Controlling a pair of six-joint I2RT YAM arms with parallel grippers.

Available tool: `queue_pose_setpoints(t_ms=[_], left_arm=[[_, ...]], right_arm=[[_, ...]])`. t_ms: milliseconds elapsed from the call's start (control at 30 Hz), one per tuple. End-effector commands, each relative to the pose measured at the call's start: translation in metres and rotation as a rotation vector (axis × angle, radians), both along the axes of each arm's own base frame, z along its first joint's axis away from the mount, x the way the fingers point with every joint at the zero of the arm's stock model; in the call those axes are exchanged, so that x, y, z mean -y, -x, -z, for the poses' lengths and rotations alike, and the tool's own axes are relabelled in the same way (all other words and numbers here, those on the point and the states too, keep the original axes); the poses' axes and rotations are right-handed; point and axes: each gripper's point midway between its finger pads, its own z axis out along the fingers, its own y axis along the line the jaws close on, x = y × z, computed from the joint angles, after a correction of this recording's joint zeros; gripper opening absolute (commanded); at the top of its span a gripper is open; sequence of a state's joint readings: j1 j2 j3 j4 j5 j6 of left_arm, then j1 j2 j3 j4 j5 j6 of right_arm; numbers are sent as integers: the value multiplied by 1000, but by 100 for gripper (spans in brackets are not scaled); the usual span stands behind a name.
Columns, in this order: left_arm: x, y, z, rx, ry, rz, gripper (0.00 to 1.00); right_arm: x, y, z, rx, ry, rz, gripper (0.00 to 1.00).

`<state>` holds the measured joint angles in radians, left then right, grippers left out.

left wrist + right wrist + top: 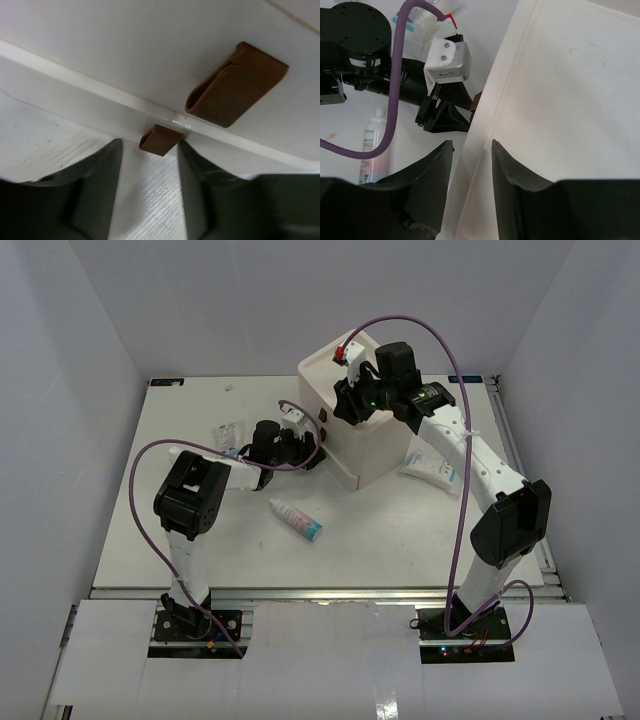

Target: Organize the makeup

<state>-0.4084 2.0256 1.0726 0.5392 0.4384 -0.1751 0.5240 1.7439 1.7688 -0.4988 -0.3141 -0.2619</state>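
Knob [160,140]: just ahead, centred between left fingers [100,190]
Left fingers: apart
Right fingers [430,190]: apart, over box [560,100] edge

Top external looks down from behind the arm bases [190,622] over the whole table [390,540]. Left wrist faces the front of the shared drawer box [125,50], very close; right wrist looks down over its top edge.

White table [200,540], plain white walls [230,300] (even light).
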Motion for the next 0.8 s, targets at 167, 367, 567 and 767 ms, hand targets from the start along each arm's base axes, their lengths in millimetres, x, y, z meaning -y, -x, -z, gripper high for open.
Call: queue_pose_setpoints(t_ms=[167,367,567,767], left_arm=[[14,-10,-24,48,52,44,35],[11,-2,-30,54,59,47,19],[3,12,-39,68,46,44,4],[-5,23,-42,72,27,35,0]], right_arm=[[0,0,7,-12,0,-5,42],[2,-1,11,-11,11,4,42],[6,-3,13,-10,19,18,41],[11,-4,11,-4,18,30,41]])
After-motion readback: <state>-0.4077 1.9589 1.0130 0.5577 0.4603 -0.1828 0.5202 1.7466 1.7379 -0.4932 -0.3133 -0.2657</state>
